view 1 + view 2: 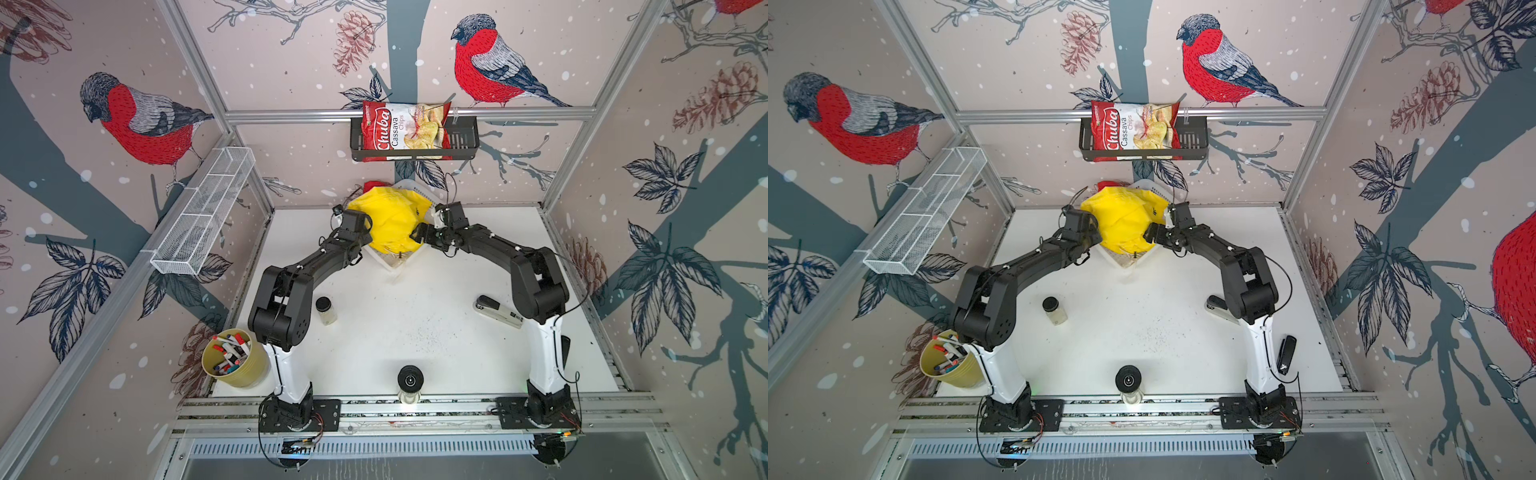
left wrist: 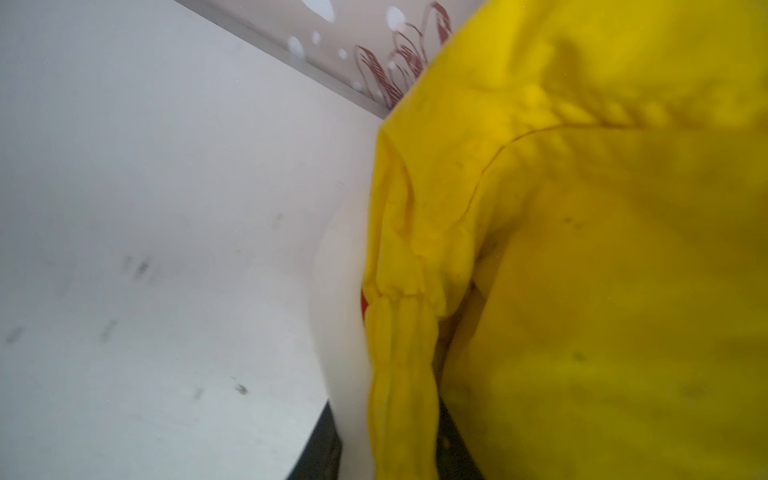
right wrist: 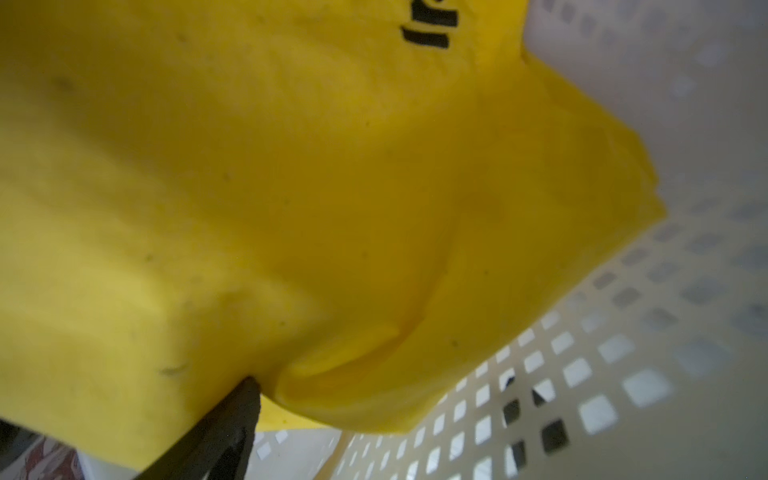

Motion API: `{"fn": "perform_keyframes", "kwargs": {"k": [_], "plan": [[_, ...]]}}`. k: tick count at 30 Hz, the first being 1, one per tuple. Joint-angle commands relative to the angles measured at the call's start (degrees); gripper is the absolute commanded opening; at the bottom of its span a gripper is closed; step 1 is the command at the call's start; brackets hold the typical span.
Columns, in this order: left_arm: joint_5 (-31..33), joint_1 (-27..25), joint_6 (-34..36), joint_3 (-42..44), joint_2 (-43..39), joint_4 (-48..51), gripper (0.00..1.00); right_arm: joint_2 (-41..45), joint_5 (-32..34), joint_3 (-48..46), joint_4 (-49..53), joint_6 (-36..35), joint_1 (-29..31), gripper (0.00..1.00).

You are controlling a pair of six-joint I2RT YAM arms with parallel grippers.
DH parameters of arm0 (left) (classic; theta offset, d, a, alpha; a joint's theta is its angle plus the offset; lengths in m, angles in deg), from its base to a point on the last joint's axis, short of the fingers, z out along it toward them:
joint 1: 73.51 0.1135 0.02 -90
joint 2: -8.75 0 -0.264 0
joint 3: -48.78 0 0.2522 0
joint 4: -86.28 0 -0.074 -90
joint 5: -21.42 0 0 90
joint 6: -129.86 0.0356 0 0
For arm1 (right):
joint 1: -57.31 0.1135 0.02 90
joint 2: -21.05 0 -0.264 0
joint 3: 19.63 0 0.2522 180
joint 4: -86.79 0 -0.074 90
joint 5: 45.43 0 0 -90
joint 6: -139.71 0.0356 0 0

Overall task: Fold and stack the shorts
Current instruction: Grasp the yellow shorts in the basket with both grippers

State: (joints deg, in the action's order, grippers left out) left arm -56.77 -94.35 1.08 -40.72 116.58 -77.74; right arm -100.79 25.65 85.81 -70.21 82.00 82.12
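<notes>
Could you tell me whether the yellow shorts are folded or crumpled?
Crumpled: the bright yellow cloth shorts heap in uneven creases over the white lattice basket.

The heaped yellow shorts (image 1: 390, 220) fill the whole gap between the left gripper (image 1: 367, 232) and right gripper (image 1: 415, 236), with the basket (image 1: 417, 190) wall close beyond their tips. Behind both there is open table (image 1: 415, 307); a jar (image 1: 326, 311) sits well back of the left one, a stapler (image 1: 498, 313) well back of the right
</notes>
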Motion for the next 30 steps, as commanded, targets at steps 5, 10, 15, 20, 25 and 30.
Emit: {"fn": "perform_keyframes", "kwargs": {"k": [5,10,15,20,25,30], "plan": [[-10.38,-8.47,2.01,-5.53,3.72,8.56,0.11,6.32,4.16,-5.6,0.18,2.36,-4.43,0.85],[-12.52,-10.66,0.86,-6.4,4.23,9.3,0.26,8.49,6.65,-5.68,4.4,1.16,-9.34,0.58],[-17.17,-11.95,-0.48,-5.35,3.89,7.55,0.23,7.47,4.33,-2.27,10.2,-2.92,-15.1,0.4],[-24.85,-13.46,-2.49,-3.79,3.74,2.11,0.37,4.77,3.01,3.5,19.8,-10.44,-18.68,0.32],[-27.97,-14.98,-3.09,-5.98,5.06,3.08,0.51,5.31,5.61,4.41,22.46,-14.37,-20.61,0.18],[-26.97,-15.02,-1.71,-5.73,2.17,4.54,0.7,4.59,13.75,7.18,26.41,-18.01,-22.03,0.14]]}}
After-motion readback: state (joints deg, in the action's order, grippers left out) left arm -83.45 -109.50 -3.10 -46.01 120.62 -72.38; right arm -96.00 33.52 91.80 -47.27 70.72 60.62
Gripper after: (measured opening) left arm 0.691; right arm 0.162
